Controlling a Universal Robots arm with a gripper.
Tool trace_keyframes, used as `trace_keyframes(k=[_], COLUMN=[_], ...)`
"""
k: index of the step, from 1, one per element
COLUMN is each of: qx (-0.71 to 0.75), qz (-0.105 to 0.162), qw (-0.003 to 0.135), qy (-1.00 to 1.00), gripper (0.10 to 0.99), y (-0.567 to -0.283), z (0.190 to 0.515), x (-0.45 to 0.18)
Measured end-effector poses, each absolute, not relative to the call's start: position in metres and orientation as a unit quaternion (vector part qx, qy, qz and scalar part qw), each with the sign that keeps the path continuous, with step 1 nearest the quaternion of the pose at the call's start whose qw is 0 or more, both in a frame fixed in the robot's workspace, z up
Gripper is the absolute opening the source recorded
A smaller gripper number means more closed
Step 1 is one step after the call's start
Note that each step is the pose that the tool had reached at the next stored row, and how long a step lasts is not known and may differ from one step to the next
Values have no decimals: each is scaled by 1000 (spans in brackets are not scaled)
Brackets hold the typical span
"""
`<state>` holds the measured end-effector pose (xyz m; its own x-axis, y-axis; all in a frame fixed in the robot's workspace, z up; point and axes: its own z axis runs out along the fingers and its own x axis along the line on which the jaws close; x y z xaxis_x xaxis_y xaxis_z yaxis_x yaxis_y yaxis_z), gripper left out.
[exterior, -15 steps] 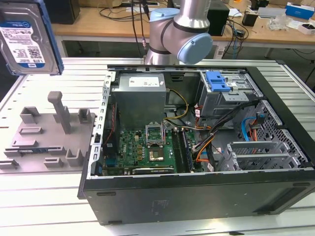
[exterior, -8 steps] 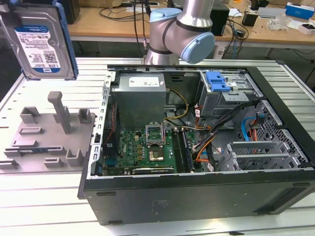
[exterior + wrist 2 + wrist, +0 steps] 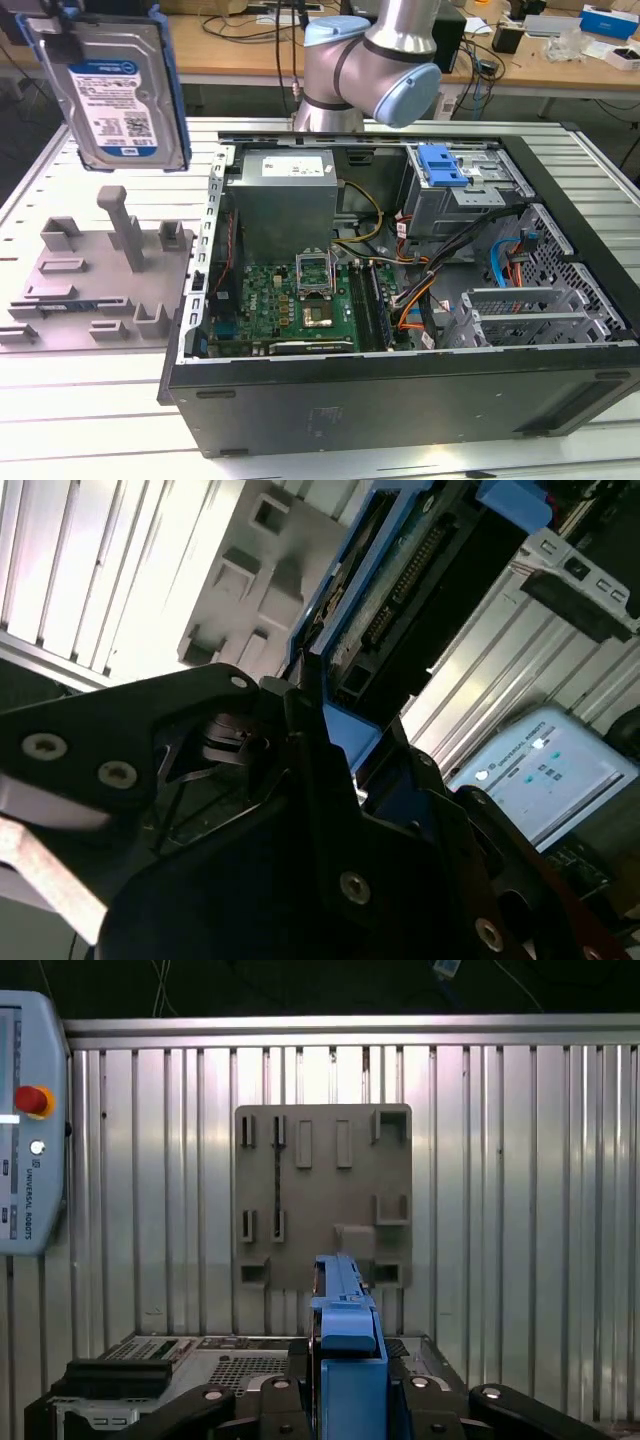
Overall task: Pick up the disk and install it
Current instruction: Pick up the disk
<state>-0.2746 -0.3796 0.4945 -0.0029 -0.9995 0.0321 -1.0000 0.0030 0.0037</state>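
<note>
The disk (image 3: 115, 90), a silver drive with a white-and-blue label in a blue bracket, hangs upright in the air at the exterior view's upper left. It is above the grey fixture plate (image 3: 100, 270). My gripper (image 3: 62, 20) is shut on its top edge. In the first wrist view the disk (image 3: 345, 1325) shows edge-on between the black fingers, with my gripper (image 3: 345, 1385) clamped on it and the fixture plate (image 3: 320, 1190) beyond. In the second wrist view the disk's underside (image 3: 400, 580) with its connector sticks out past the fingers (image 3: 300, 695).
An open black computer case (image 3: 400, 400) lies to the exterior view's right of the plate. Inside are a grey power supply (image 3: 285, 200), a motherboard (image 3: 300, 300) and a drive bay with a blue latch (image 3: 440, 165). A teach pendant (image 3: 25, 1120) lies on the slatted table.
</note>
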Motion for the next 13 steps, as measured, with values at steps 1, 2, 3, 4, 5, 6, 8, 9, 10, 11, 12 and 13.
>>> trace_keyframes(k=[1,2,3,4,5,6,8,9,10,11,12,13], qx=[706,706,706,706,706,706,706,706,706,706,706,706], qz=[10,10,9,9,9,9,8,8,7,7,7,7], qw=[13,13,13,14,14,14,15,15,15,15,16,16], qy=[-708,-708,-708,-708,-708,-708,-708,-708,-708,-708,-708,-708], gripper=[365,365,365,365,365,365,365,365,365,365,365,365], y=[-383,-386,-388,-391,-393,-395,-400,-403,-405,-407,-408,-411], z=[494,495,494,494,494,494,494,494,494,494,494,494], x=[-267,-260,-253,-245,-241,-236,-224,-216,-212,-207,-203,-197])
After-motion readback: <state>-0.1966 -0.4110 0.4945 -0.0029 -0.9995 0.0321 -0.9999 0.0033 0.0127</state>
